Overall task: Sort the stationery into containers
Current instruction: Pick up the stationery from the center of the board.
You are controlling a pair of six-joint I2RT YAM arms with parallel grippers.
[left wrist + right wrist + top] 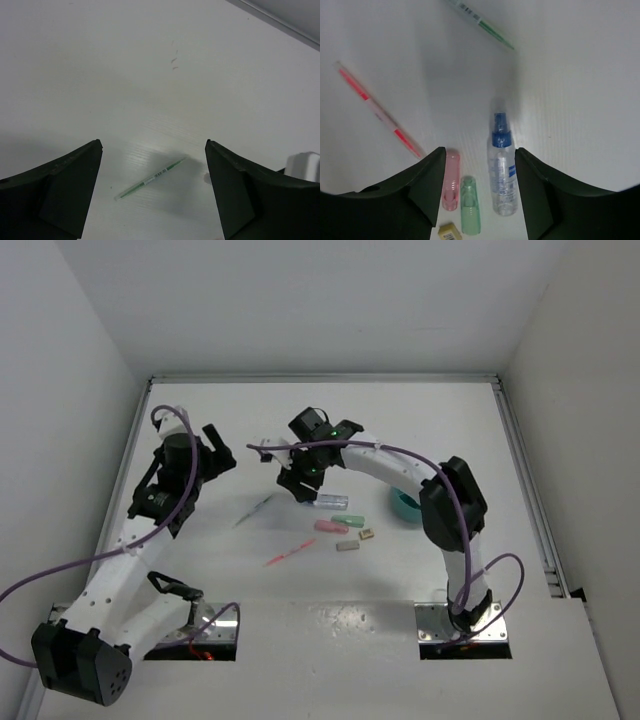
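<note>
A: How was the right gripper (480,152) standing?

B: Released. Its jaws were parted and clenched on nothing. In the wrist view the clear spray bottle (502,175) lay flat on the table (450,420) below the gap. It was closer to one finger than the other, and its blue end pointed away from the camera.

A: What lay round the bottle?

B: Just beside it were the pink stick (451,180) and the green stick (470,205), side by side and roughly parallel to it. A tan block (450,232) sat at the near end of those two. The pink pen (380,117) lay slanted further out, and a green pen (482,22) beyond that.

A: And from above?

B: There was a grey block (347,547) near the tan one. The teal cup (402,508) stood just beyond the sticks, half hidden behind the right arm. I couldn't tell what it held.

A: The left gripper (154,145)?

B: Also released, with its jaws wide apart and nothing between them. It hung over bare table, and the green pen lay loose beneath it. From above it stood well apart from the cup, off toward the table's left side.
</note>
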